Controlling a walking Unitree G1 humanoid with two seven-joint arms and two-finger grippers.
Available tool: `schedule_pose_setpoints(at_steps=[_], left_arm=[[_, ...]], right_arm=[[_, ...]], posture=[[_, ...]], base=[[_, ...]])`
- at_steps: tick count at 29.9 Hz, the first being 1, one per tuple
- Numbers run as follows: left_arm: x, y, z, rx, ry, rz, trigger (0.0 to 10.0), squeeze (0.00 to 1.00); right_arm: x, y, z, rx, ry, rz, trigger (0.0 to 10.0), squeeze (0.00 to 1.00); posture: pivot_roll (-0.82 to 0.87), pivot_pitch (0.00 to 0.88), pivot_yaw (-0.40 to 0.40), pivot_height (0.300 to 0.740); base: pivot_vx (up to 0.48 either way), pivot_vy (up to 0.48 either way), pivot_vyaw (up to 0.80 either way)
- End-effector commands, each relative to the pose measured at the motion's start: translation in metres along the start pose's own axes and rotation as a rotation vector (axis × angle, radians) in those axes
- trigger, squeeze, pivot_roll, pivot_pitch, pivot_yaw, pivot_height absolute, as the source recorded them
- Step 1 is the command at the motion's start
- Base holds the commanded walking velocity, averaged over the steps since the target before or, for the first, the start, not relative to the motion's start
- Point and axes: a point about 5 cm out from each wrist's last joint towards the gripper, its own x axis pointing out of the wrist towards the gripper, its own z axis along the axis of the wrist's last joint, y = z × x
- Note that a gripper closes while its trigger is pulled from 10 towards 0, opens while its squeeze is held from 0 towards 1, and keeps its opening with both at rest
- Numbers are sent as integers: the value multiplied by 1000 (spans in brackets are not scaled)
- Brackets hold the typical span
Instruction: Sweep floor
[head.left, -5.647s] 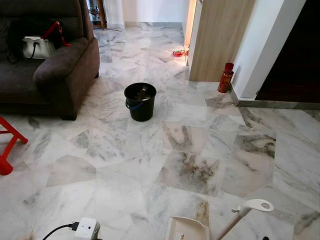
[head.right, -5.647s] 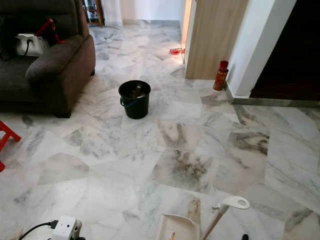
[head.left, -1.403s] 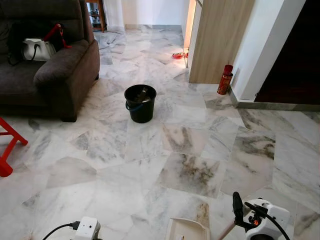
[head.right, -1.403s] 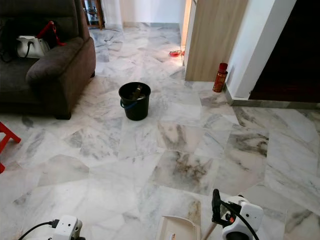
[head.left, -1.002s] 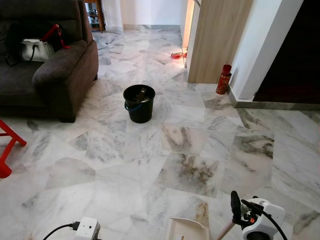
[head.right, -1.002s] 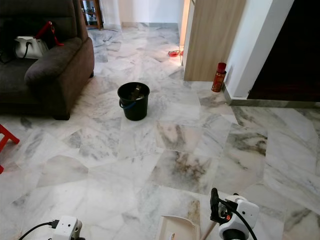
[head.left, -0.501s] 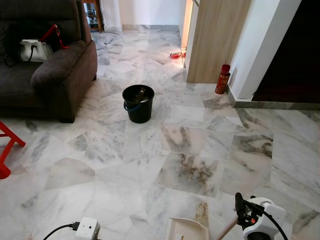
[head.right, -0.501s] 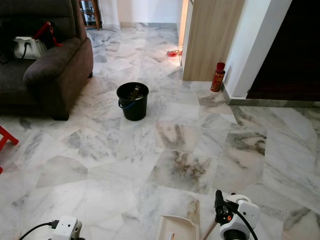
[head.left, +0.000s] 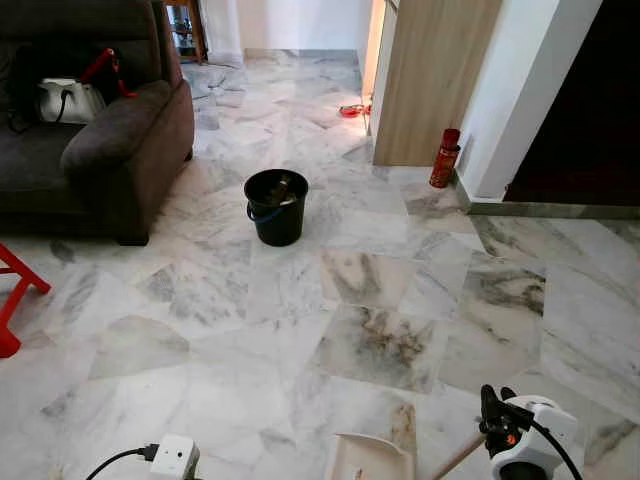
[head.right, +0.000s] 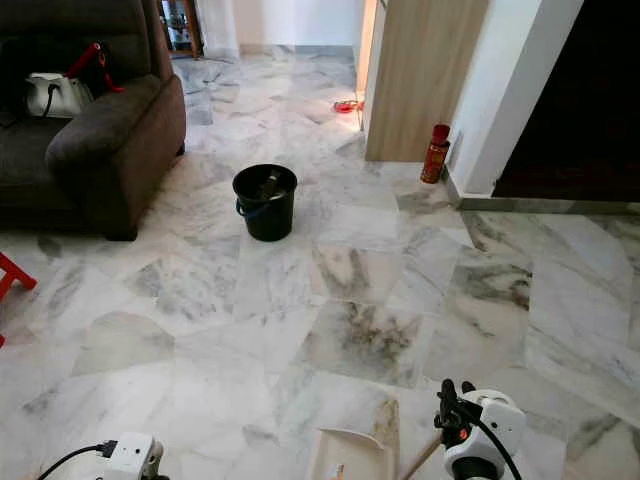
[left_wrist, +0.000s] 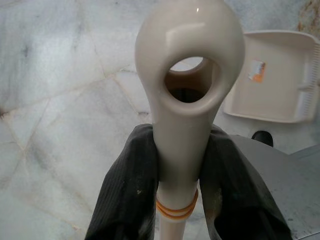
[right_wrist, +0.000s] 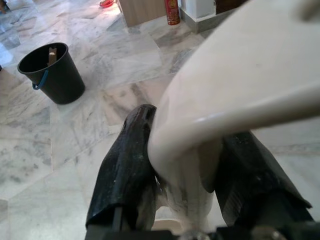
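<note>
We count two tools, each closed on a cream handle. In the left wrist view, the left tool (left_wrist: 182, 187) has its black fingers (left_wrist: 125, 185) pressed on either side of a broom handle (left_wrist: 185, 100) that ends in a looped hole and carries orange bands. In the right wrist view, the right tool (right_wrist: 182, 175) grips a second cream handle (right_wrist: 235, 95), and it also sits low at the right of the head view (head.left: 490, 420), on a slanting stick (head.left: 458, 456).

One cream dustpan (head.left: 372, 457) lies on the marble floor (head.left: 380, 280) just beside that stick, near the robot's feet. One black bucket (head.left: 276, 206) stands well ahead, near one dark sofa (head.left: 95, 130) that carries a white bag (head.left: 68, 98). We also see one red spray can (head.left: 445, 158) by the wall corner, one red stool (head.left: 15, 300) at the left edge, and our own white left tool (head.left: 176, 455).

Compared with half a second ago, the right tool sits slightly higher and further right, and the dustpan looks tipped a little.
</note>
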Motion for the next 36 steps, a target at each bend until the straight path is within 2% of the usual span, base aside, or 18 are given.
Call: schedule_pose_setpoints(at_steps=[1,10,14,15,16,17,21,23,27,32,36], left_arm=[[0,1,-1,8,12,10,10000,0],[0,1,-1,8,9,15,10000,0],[0,2,-2,12,10,18,10000,0],[0,2,-1,14,7,22,10000,0],[0,2,-1,14,7,22,10000,0],[0,2,-1,19,3,25,10000,0],[-1,3,1,34,-14,31,10000,0],[-1,4,3,46,-32,43,10000,0],[-2,4,6,7,-89,69,10000,0],[-2,4,8,34,-107,63,10000,0],[-3,6,0,-95,-87,94,10000,0]], right_arm=[[3,4,1,16,-5,17,0,0],[3,4,3,-6,-21,-2,0,0],[10,1,14,-50,-63,-43,0,0],[15,1,20,-63,-81,-50,3294,0],[15,1,20,-63,-81,-50,3294,0],[20,5,24,-69,-90,-21,10000,0],[26,13,30,-93,-107,22,10000,0],[28,14,33,-90,-119,10,10000,0],[36,23,39,-101,-138,17,10000,0],[43,23,46,-83,-170,-21,10000,0],[49,27,52,-84,-180,-15,10000,0]], posture=[[-27,0,-15,740],[-26,0,-14,740],[-23,0,-14,740],[-29,0,-11,740],[-29,0,-11,740],[-35,0,-6,740],[-37,0,-3,740],[-33,0,-5,740],[-33,0,-3,740],[-38,0,12,740],[-37,0,27,740]], base=[[0,0,0],[0,0,0],[0,0,0],[0,0,0],[0,0,0],[0,0,0],[0,0,0],[0,0,0],[0,0,0],[0,0,0],[0,0,0]])
